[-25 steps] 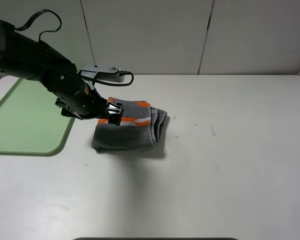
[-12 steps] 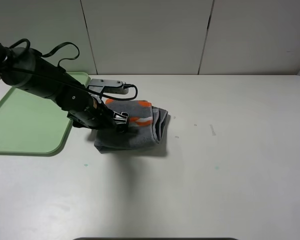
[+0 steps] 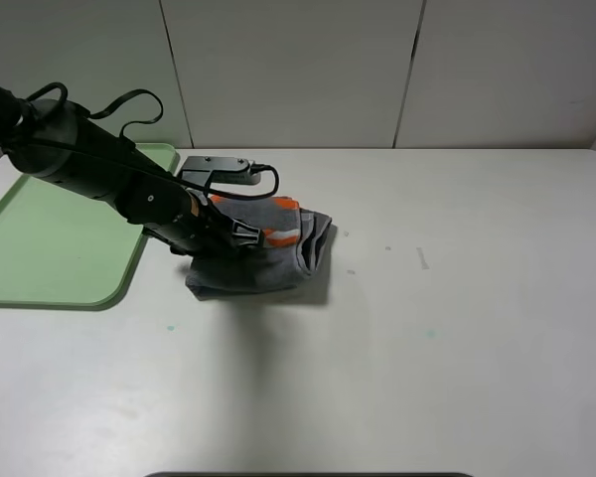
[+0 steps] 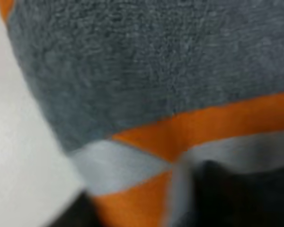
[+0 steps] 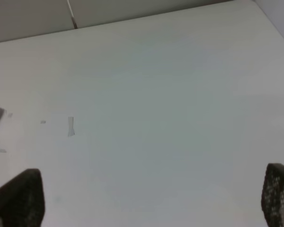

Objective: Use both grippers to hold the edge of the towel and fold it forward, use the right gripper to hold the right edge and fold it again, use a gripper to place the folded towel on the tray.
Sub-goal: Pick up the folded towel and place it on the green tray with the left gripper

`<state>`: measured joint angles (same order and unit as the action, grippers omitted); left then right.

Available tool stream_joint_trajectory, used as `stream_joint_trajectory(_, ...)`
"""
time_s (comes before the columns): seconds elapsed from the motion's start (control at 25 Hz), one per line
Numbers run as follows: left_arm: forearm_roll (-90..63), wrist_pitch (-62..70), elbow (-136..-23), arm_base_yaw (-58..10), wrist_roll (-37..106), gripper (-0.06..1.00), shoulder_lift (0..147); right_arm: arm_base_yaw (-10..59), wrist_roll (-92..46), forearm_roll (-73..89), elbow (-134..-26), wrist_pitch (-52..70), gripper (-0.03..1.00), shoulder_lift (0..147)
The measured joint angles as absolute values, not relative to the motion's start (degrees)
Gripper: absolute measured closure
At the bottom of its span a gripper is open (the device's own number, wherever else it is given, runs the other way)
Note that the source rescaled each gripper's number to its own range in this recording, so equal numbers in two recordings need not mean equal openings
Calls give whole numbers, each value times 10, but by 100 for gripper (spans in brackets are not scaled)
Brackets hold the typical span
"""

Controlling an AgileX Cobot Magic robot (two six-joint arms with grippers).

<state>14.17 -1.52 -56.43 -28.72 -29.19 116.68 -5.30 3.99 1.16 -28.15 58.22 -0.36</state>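
The towel (image 3: 268,263) lies folded into a thick grey pad near the middle of the table, its orange and white stripes on top. It sits just right of the pale green tray (image 3: 50,248). My left gripper (image 3: 246,236) reaches in from the tray side, and its jaws are pinched onto the towel's striped top layers. Grey terry and the orange stripe of the towel (image 4: 156,61) fill the blurred left wrist view. My right gripper (image 5: 149,208) is out of the exterior view. Its fingertips (image 5: 19,198) stand wide apart over bare table, holding nothing.
The white table (image 3: 457,298) stretches bare to the right of the towel, with a few small marks (image 5: 70,126). The left arm's black cable and grey block (image 3: 219,167) hang by the tray's far corner. A panelled wall runs behind the table.
The left gripper came down onto the towel's striped top and its jaws narrowed on the cloth. The towel's right fold bunched slightly. The right gripper has stayed open.
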Motion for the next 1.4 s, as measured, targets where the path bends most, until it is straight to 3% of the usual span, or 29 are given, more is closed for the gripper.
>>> stream_joint_trajectory(0.04,142,-16,-564,-287,-292,72,1167,-53,40,12,-282,582,-3,-4)
stream_joint_trajectory(0.08,142,-16,-565,-287,-292,78,1167,-53,40,12,-282,582,-3,-4)
stream_joint_trajectory(0.72,142,49,-565,-276,-270,78,1144,-53,40,12,-282,583,-3,-4)
stream_joint_trajectory(1.4,227,202,-564,-125,-232,78,1000,-53,41,12,-282,582,-3,-4)
